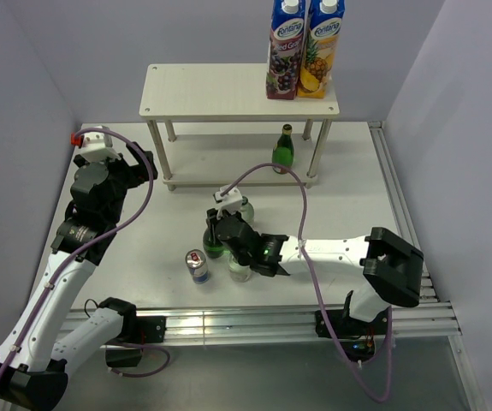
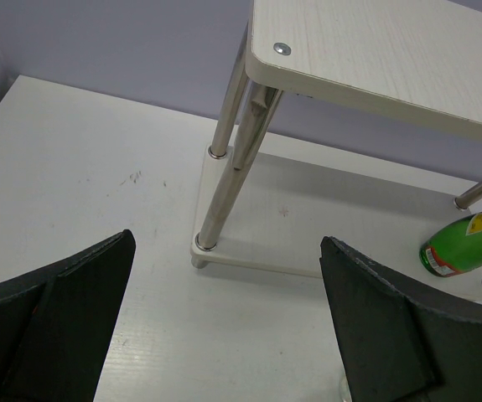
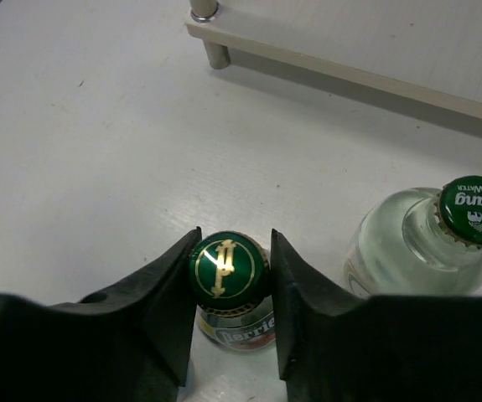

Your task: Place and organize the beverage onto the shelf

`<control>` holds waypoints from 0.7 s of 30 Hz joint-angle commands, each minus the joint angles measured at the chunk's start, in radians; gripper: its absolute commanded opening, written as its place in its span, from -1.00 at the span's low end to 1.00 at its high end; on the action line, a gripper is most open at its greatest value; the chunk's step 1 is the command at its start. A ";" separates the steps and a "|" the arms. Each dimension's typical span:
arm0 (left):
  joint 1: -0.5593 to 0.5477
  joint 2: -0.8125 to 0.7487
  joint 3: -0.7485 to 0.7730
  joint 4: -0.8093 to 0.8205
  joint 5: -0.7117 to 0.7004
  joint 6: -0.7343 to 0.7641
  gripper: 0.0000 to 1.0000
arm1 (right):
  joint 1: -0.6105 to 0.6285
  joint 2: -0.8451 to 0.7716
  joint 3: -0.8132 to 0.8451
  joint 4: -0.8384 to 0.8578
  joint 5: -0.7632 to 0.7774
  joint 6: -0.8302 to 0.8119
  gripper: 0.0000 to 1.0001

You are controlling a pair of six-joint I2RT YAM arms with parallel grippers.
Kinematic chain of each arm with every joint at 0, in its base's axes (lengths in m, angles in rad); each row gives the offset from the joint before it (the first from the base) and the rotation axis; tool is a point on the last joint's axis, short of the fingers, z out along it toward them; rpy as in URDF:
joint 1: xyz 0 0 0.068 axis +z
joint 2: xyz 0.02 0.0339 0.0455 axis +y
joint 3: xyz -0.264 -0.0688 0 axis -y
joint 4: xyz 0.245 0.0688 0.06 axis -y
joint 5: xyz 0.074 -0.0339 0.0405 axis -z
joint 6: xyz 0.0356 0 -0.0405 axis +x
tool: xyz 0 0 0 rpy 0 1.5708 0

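Right gripper [image 3: 228, 251] is clamped on cap [image 3: 226, 266] of dark green bottle [image 3: 242, 332], frame centre of top view. Left gripper [image 2: 226, 244] is held apart, left of shelf [image 1: 220, 90]. Second green bottle [image 1: 283, 151] is seen on lower board [image 1: 220, 159].

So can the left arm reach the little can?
Probably yes. The can stands in the open on that arm's side, and the left gripper is open and empty. The right gripper, on a green bottle, is close by.
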 commanded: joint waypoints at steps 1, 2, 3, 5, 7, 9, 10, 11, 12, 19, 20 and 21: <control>-0.004 -0.019 0.007 0.004 0.004 0.017 0.98 | 0.000 0.018 0.026 0.045 -0.002 0.026 -0.33; -0.004 -0.019 0.007 0.005 0.004 0.017 0.98 | 0.000 0.022 0.030 0.044 -0.012 0.024 -0.46; -0.004 -0.019 0.007 0.005 0.002 0.015 0.98 | -0.004 0.022 0.030 0.042 -0.013 0.024 -0.69; -0.004 -0.019 0.008 0.005 0.004 0.017 0.98 | -0.007 0.028 0.033 0.038 -0.021 0.027 -0.93; -0.004 -0.021 0.010 0.004 0.004 0.017 0.98 | -0.007 0.027 0.038 0.036 -0.021 0.024 -1.00; -0.004 -0.021 0.010 0.005 0.004 0.017 0.98 | -0.008 0.022 0.047 0.035 -0.019 0.019 -1.00; -0.004 -0.021 0.008 0.004 0.004 0.017 0.98 | -0.008 0.022 0.055 0.025 -0.016 0.015 -1.00; -0.004 -0.022 0.010 0.002 0.004 0.017 0.98 | -0.007 0.021 0.073 0.021 -0.015 0.006 -1.00; -0.004 -0.022 0.010 0.004 0.004 0.017 0.98 | -0.008 0.019 0.082 0.018 -0.010 -0.002 -1.00; -0.004 -0.025 0.010 0.002 -0.001 0.017 0.98 | -0.019 -0.002 0.214 -0.010 0.030 -0.103 -1.00; -0.004 -0.025 0.010 0.004 -0.002 0.017 0.98 | -0.026 -0.004 0.249 -0.015 0.037 -0.125 -1.00; -0.004 -0.027 0.008 0.004 -0.002 0.017 0.98 | -0.033 -0.005 0.266 -0.016 0.037 -0.135 -1.00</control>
